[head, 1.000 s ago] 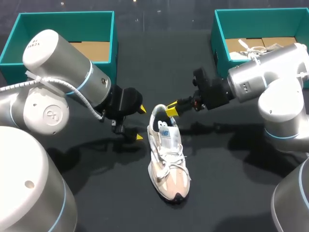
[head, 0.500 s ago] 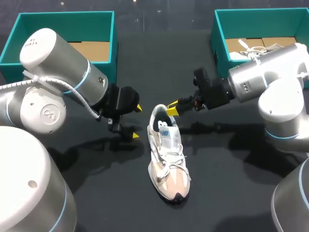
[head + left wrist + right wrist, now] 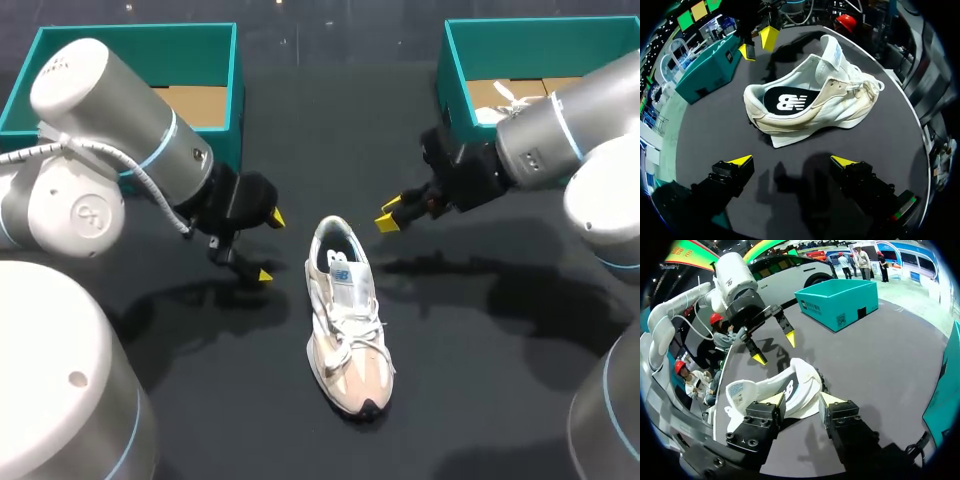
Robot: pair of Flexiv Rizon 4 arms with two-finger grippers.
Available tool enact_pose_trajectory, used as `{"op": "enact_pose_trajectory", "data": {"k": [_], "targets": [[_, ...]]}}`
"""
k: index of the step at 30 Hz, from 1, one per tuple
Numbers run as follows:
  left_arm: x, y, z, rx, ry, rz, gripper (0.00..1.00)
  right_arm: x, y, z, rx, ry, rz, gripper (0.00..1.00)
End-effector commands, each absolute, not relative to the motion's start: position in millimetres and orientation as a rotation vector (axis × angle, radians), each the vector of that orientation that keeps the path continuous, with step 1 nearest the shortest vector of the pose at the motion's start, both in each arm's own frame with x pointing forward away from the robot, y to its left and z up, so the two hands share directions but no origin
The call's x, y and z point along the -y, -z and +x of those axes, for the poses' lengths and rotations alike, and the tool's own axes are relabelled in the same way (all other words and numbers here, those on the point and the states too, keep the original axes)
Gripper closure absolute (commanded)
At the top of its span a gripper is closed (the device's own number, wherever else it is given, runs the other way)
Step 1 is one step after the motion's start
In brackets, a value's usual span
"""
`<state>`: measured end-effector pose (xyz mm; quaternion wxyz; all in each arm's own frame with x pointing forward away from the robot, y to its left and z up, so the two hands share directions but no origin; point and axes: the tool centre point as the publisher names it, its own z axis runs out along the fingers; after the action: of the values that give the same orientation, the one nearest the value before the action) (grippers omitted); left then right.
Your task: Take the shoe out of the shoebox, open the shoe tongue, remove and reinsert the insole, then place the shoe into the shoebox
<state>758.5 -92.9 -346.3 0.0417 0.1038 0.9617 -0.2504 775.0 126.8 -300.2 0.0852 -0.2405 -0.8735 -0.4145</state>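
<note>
Your shoe [image 3: 345, 320] is a low sneaker with a white mesh upper, beige suede panels and white laces. It stands upright on the matte black table [image 3: 470, 390], between and outside the two teal cardboard shoeboxes: left shoebox [image 3: 236, 95], right shoebox [image 3: 447, 85]. The left wrist view shows the black insole [image 3: 787, 101] lying inside. Only the head view shows a second shoe [image 3: 510, 100] in the right shoebox. Your left gripper [image 3: 269, 246] has its fingers spread wide and holds nothing, just beside the heel. Your right gripper [image 3: 390, 214] has its fingers parted and also holds nothing, near the heel without touching it.
</note>
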Motion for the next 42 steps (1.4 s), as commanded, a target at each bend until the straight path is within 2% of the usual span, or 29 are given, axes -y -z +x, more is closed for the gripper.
{"op": "enact_pose_trajectory", "data": {"k": [1, 17, 19, 20, 21, 22, 26, 39, 42], "targets": [[72.3, 333.5, 761.9, -2.958, 0.771, 0.381, 0.0, -111.6, 286.1, 770.5, 2.669, 1.121, -0.731, 0.56], [6.2, 308.8, 776.6, -2.976, 0.646, 0.589, 0.0, -93.8, 264.0, 771.9, 2.814, 0.725, -0.968, 0.58], [1.4, 305.1, 777.4, -2.971, 0.617, 0.619, 0.0, -92.6, 260.5, 771.7, 2.824, 0.688, -1.008, 0.63], [-0.7, 303.1, 777.1, -2.969, 0.615, 0.645, 0.0, -92.1, 258.0, 771.3, 2.835, 0.664, -1.036, 0.7], [-2.7, 301.0, 777.4, -2.965, 0.609, 0.654, 0.0, -91.9, 255.7, 770.9, 2.841, 0.64, -1.059, 0.82], [-4.8, 298.9, 778.2, -2.962, 0.592, 0.67, 0.0, -91.8, 253.3, 770.6, 2.847, 0.62, -1.082, 1.0], [-9.8, 294.6, 779.0, -2.956, 0.555, 0.715, 0.0, -94.2, 245.4, 767.6, 2.834, 0.443, -1.337, 1.0], [-9.8, 294.6, 779.0, -2.956, 0.555, 0.715, 0.0, -94.2, 245.4, 767.6, 2.834, 0.443, -1.337, 1.0], [-9.8, 294.6, 779.0, -2.956, 0.555, 0.715, 0.0, -111.8, 249.6, 763.9, 2.854, 0.393, -1.396, 1.0]]}}
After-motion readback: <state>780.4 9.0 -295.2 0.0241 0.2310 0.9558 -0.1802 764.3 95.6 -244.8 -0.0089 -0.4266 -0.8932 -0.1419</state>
